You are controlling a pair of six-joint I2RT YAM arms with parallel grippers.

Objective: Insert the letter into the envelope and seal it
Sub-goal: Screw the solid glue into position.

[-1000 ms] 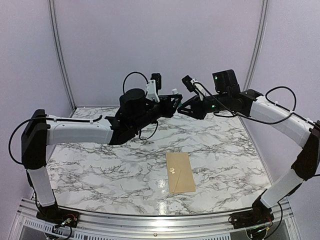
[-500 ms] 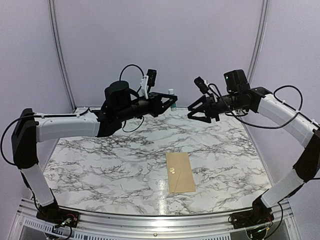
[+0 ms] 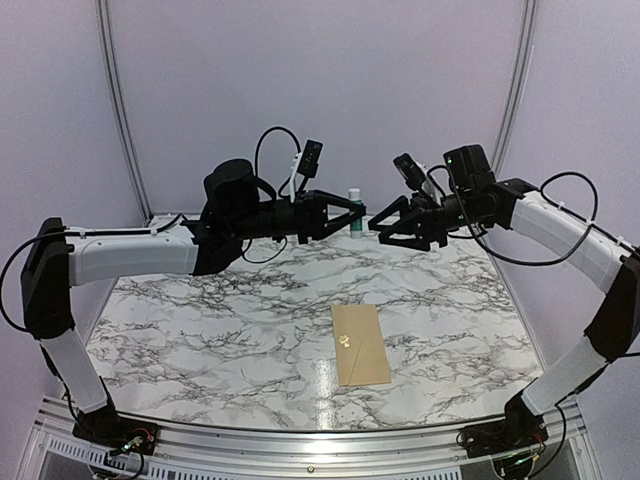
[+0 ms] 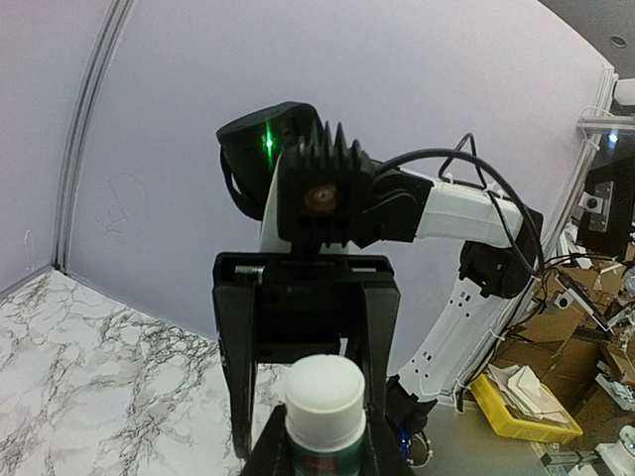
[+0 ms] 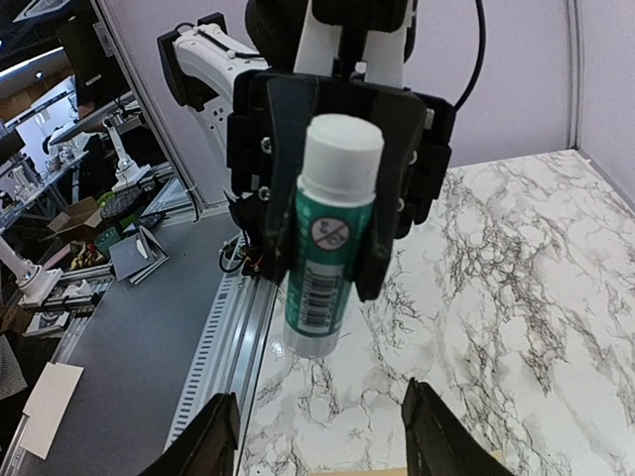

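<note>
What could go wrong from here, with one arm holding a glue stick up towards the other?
1. The right gripper stands open just short of the glue stick; closing off-centre on its lower end could twist it in the left gripper.
2. The stick hangs high above the table; if it slips, it could fall onto the envelope.

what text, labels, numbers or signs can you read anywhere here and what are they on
No words can be read in any view.
Glue stick, green label: a barcode, its digits too small to read.
Same label: a round crossed-out sign, with no legible text.
Envelope: a small pale mark, too small to read.
</note>
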